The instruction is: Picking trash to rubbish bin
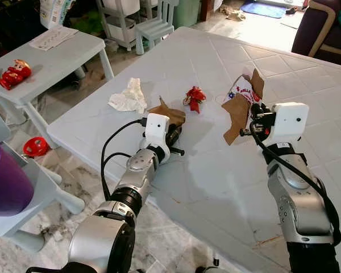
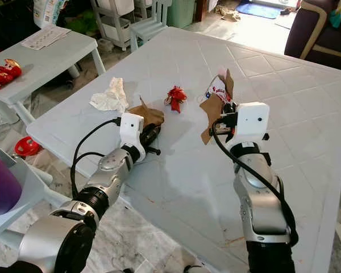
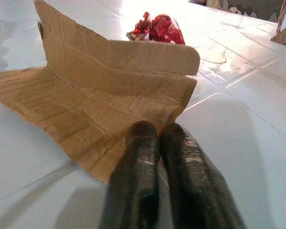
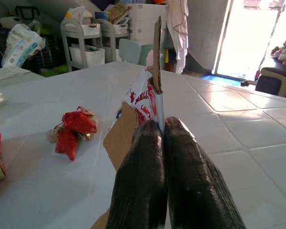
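The counter (image 1: 227,187) carried three pieces of trash. A crumpled tissue (image 1: 128,96) lay at the 10 o'clock side. Just beside it, toward 3 o'clock, a brown cardboard (image 1: 169,113) rested on the surface. The left claw (image 1: 173,134) was low on the counter at the cardboard's 6 o'clock edge, its fingers (image 3: 138,181) pressed together on that edge. A red wrapper (image 1: 194,98) lay beyond the cardboard at 1 o'clock, apart from it. Toward 3 o'clock, the right claw (image 1: 254,120) was raised above the counter, fingers (image 4: 143,181) closed on a torn carton (image 1: 240,105), brown with a white printed face, held upright off the surface.
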You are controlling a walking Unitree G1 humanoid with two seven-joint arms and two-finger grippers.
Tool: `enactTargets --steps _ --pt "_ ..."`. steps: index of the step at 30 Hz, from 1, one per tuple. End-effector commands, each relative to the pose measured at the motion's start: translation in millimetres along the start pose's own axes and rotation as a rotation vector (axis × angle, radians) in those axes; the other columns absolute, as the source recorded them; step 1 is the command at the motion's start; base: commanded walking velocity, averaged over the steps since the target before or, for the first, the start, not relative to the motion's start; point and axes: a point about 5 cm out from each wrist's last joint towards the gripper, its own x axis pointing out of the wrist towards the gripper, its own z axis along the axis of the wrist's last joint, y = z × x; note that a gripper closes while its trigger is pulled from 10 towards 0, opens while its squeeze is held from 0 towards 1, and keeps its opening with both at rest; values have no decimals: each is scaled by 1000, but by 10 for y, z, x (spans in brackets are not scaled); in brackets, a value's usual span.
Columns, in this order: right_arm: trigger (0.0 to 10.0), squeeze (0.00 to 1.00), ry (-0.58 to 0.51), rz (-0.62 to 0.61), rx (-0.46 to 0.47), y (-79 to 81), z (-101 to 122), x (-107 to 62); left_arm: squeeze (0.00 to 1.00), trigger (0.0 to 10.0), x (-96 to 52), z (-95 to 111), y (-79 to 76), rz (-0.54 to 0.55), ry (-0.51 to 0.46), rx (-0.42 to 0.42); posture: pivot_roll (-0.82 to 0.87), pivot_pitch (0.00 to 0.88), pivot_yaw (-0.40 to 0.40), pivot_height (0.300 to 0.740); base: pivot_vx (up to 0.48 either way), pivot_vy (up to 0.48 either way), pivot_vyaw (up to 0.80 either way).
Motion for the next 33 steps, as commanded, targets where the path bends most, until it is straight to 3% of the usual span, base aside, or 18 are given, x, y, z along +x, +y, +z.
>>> enactTargets --steps 1,7,13,17,24,25,26,33 --pt "0 0 -6 -1 10 3 11 -4 0 0 9 18 -8 -11 -6 13 -136 143 18 740 0 0 0" --pt "0 0 -7 -2 13 5 8 5 0 0 -2 24 17 3 -19 15 -133 139 20 740 0 0 0" --pt "0 0 -8 -4 15 9 1 10 0 0 -26 155 37 42 -137 75 -124 133 23 740 0 0 0" --pt "0 0 -9 -1 20 24 -7 22 0 0 -124 220 52 63 -245 144 -112 131 22 740 0 0 0" --pt "0 0 -10 12 31 70 -19 56 0 0 -276 204 224 162 -271 228 -89 125 17 740 0 0 0" --pt "0 0 -10 13 32 77 -21 62 0 2196 -292 193 263 183 -260 244 -86 122 17 740 0 0 0" --pt "0 0 -10 15 33 80 -22 66 1000 10000 -299 182 292 193 -249 246 -86 122 17 740 0 0 0" --pt "0 0 -19 7 34 62 -14 70 1000 10000 -291 239 406 272 -241 202 -92 115 26 740 0 0 0"
